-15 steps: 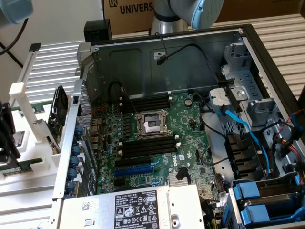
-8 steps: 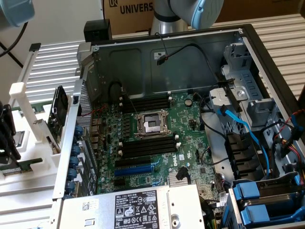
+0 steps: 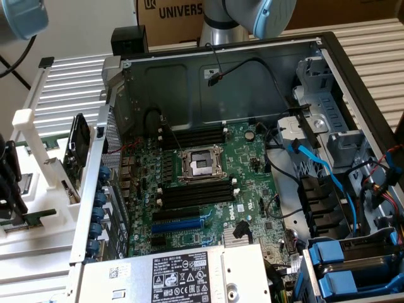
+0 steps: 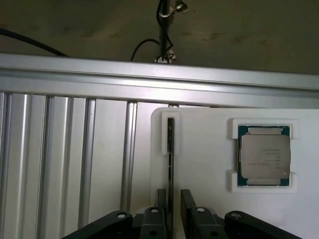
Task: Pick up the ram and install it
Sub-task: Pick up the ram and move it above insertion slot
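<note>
The ram (image 4: 170, 159) stands on edge in a slot of a white fixture (image 4: 209, 174), so I see it as a thin dark strip. My gripper (image 4: 173, 195) is open and straddles the near end of the ram, one black finger (image 4: 160, 198) on each side. A gap shows between the ram and the other finger. In the exterior view the gripper (image 3: 11, 189) hangs over the white fixture at that view's far left, outside the computer case.
A silver-topped processor chip (image 4: 264, 159) lies in its own recess of the fixture. Ribbed aluminium rails (image 4: 75, 164) run beside it. The open computer case (image 3: 227, 76) holds the motherboard (image 3: 252, 177) with black memory slots (image 3: 196, 192) either side of the processor socket (image 3: 201, 164). Cables (image 3: 315, 164) fill the case's right.
</note>
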Controlling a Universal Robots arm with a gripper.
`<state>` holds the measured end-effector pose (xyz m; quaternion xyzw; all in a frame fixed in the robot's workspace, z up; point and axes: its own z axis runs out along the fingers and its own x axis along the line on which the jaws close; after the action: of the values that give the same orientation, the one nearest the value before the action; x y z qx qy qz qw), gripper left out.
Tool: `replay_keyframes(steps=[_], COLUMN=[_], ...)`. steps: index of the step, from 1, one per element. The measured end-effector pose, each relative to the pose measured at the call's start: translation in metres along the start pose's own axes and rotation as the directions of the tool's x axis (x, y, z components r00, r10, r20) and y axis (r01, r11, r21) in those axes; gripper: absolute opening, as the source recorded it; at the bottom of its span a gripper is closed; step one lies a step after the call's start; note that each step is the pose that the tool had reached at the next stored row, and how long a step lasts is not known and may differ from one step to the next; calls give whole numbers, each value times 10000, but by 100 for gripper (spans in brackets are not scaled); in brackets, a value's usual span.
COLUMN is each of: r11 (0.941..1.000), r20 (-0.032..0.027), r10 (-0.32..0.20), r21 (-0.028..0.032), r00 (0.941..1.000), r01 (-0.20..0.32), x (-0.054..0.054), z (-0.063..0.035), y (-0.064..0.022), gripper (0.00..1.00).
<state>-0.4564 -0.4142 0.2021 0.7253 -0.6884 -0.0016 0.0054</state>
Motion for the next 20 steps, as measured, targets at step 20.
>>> replay_keyframes(steps=[20], r11=[10000], r20=[-63], r10=[1], r21=[-2], r00=[10000], r01=[-1], x=[-12], z=[2], y=[-1], gripper=[15])
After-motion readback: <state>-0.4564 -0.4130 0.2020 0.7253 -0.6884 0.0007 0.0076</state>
